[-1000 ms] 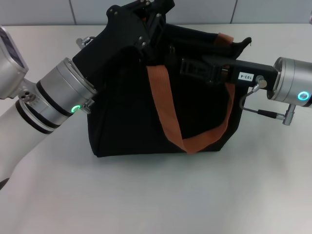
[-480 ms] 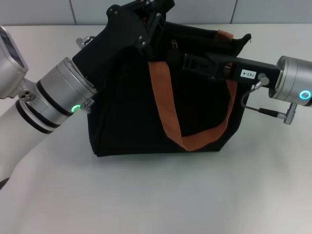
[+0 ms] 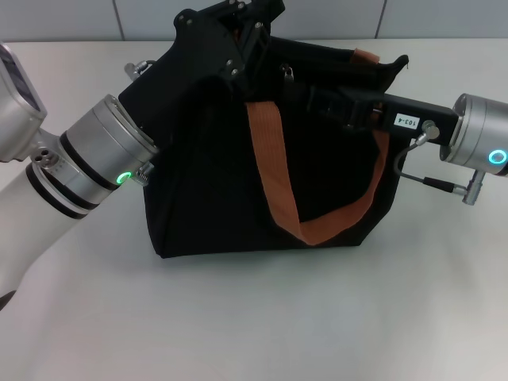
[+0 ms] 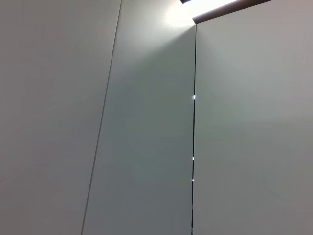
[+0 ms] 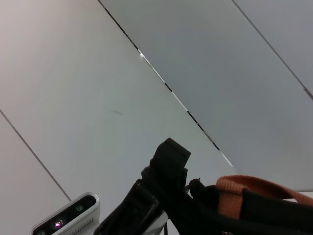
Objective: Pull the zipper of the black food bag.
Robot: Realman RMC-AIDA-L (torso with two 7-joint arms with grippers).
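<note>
Black food bag (image 3: 230, 175) sits mid-desk (image 3: 254, 317). My left end effector (image 3: 238, 36) bears on its top left corner, my right end effector (image 3: 317, 99) reaches beside the zipper (image 3: 286, 74); neither's grip is discernible.

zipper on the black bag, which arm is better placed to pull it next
Right, probably. The right gripper reaches along the black food bag's top edge near the zipper, while the left gripper is at the bag's left top corner.
</note>
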